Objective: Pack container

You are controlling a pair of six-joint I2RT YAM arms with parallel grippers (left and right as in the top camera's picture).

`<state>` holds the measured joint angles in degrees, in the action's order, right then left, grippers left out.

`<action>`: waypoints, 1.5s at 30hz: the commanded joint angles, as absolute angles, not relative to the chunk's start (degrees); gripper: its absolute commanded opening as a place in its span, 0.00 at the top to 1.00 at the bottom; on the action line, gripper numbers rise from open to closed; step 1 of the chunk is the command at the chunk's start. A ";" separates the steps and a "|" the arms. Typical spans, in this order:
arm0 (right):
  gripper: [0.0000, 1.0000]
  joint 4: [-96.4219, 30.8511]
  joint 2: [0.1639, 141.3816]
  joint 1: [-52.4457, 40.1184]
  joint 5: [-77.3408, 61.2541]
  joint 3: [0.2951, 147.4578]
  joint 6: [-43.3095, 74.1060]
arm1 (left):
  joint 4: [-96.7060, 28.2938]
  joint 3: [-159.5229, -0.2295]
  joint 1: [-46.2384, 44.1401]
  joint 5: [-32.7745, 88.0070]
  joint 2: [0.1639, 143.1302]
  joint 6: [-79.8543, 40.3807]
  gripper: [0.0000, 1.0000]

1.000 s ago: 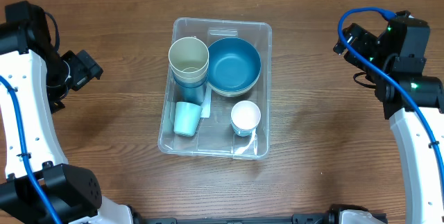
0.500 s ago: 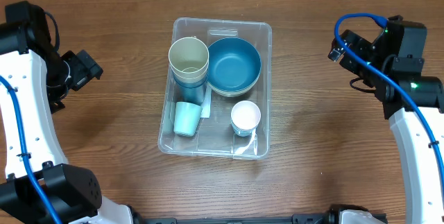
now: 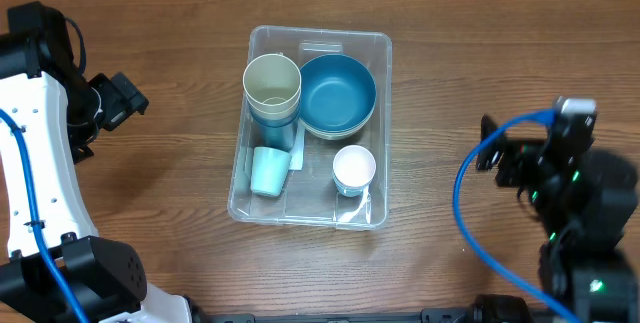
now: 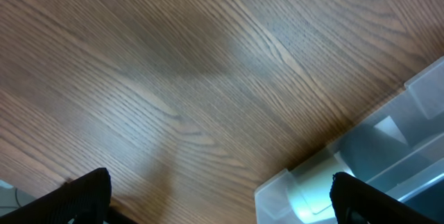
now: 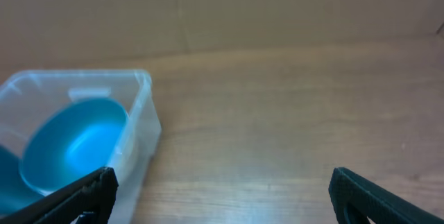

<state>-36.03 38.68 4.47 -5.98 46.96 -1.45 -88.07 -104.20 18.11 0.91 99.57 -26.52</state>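
The clear plastic container [image 3: 380, 53] sits mid-table. Inside it are a stack of cups with a beige one on top [image 3: 271, 81], a blue bowl [image 3: 337, 95], a light teal cup lying down [image 3: 268, 171] and a small white cup [image 3: 353, 168]. My left gripper [image 3: 122, 100] is open and empty, left of the container; its wrist view shows a container corner [image 4: 305, 182] between the fingertips [image 4: 222, 196]. My right gripper [image 3: 492, 155] is open and empty, to the right of the container; its wrist view [image 5: 222, 193] shows the container [image 5: 142, 120] and blue bowl [image 5: 73, 141] at left.
The wooden table [image 3: 460, 83] surrounds the container. A cardboard wall [image 5: 277, 9] stands behind the table's far edge. A blue cable [image 3: 470, 223] loops beside the right arm.
The right arm has swung down from the upper right toward the lower right of the overhead view, away from the back of the table. The left arm and the container's contents have not moved.
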 commanded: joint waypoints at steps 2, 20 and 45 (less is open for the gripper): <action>0.00 -34.48 25.34 4.47 -8.54 31.51 -1.67 | -87.99 -105.16 18.35 1.08 99.98 -25.28 0.00; 0.00 -30.55 0.16 4.47 -8.97 8.40 0.21 | -87.99 -105.16 18.35 1.08 99.98 -25.28 0.00; 0.00 -30.46 0.16 4.47 -9.10 8.40 0.21 | -88.01 -105.14 17.74 1.08 98.43 -25.28 0.00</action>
<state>-30.83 0.84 4.47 -8.75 8.95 0.01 -88.07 -104.20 18.11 0.89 99.57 -26.52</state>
